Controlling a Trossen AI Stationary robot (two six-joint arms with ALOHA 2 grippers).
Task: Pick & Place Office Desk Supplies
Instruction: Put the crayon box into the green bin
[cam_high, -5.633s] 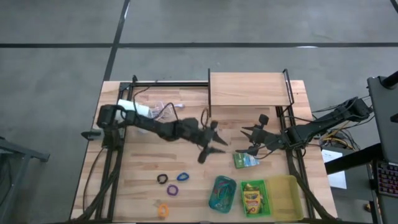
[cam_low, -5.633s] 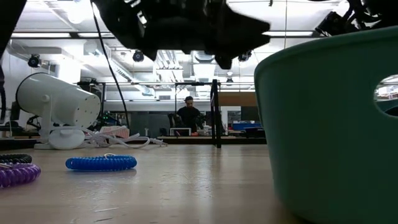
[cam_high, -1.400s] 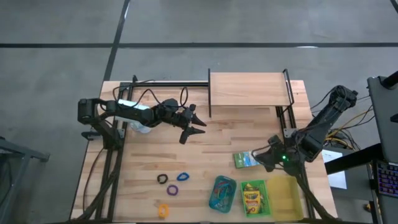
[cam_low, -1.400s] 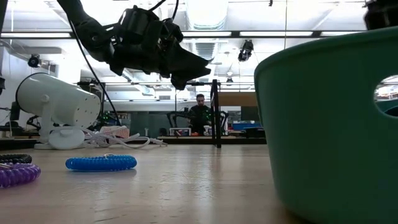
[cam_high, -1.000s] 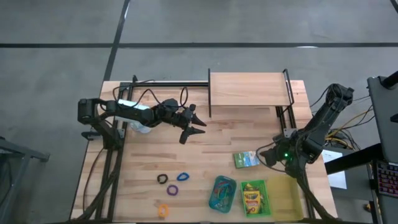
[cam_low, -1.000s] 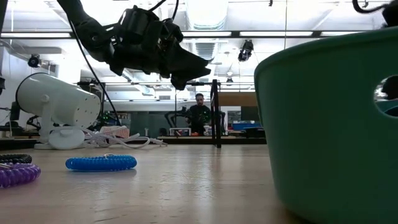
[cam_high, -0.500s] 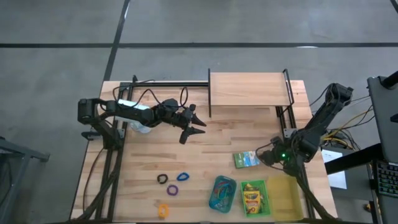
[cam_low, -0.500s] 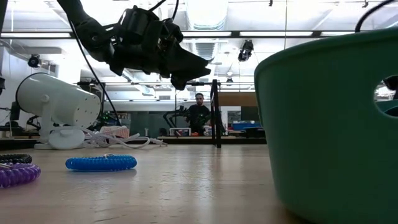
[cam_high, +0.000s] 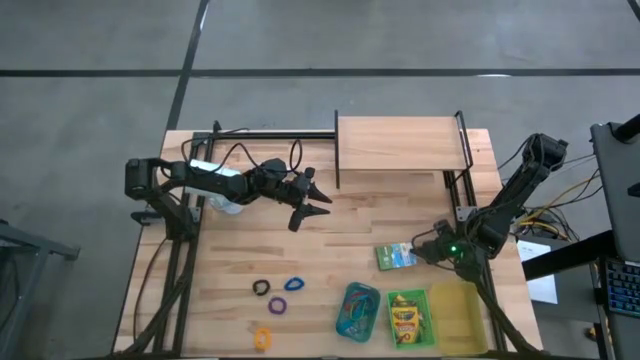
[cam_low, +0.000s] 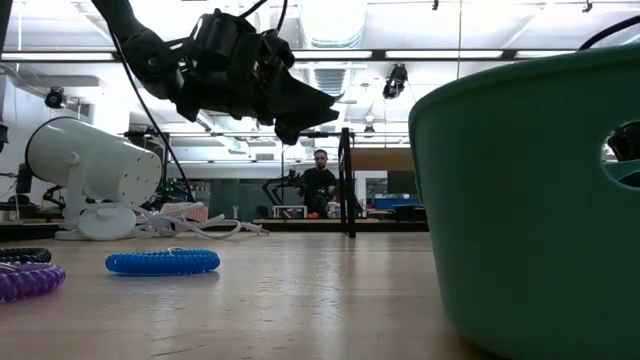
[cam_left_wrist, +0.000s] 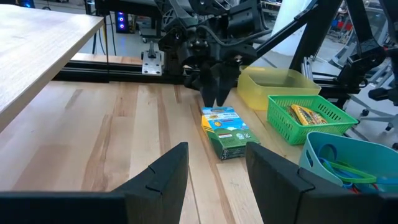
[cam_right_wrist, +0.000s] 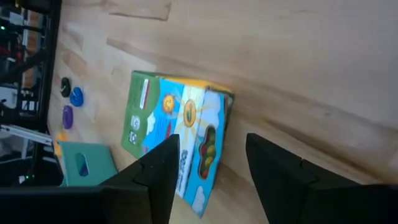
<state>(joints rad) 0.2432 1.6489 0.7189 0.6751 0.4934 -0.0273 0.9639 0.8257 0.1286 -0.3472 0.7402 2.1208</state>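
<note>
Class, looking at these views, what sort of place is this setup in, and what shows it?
Probably a robotics lab or workshop: a wooden table stands on a grey concrete floor, long ceiling lights run overhead, and a person sits at a workbench far behind.

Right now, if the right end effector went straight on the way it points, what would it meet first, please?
Most likely the green-and-blue box lying on the table, directly ahead of the open right end effector.

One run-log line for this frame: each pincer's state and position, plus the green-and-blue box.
left pincer: open, idle above table centre | right pincer: open, beside green-and-blue box | green-and-blue box: on table, unheld | green tray: holds another box
</note>
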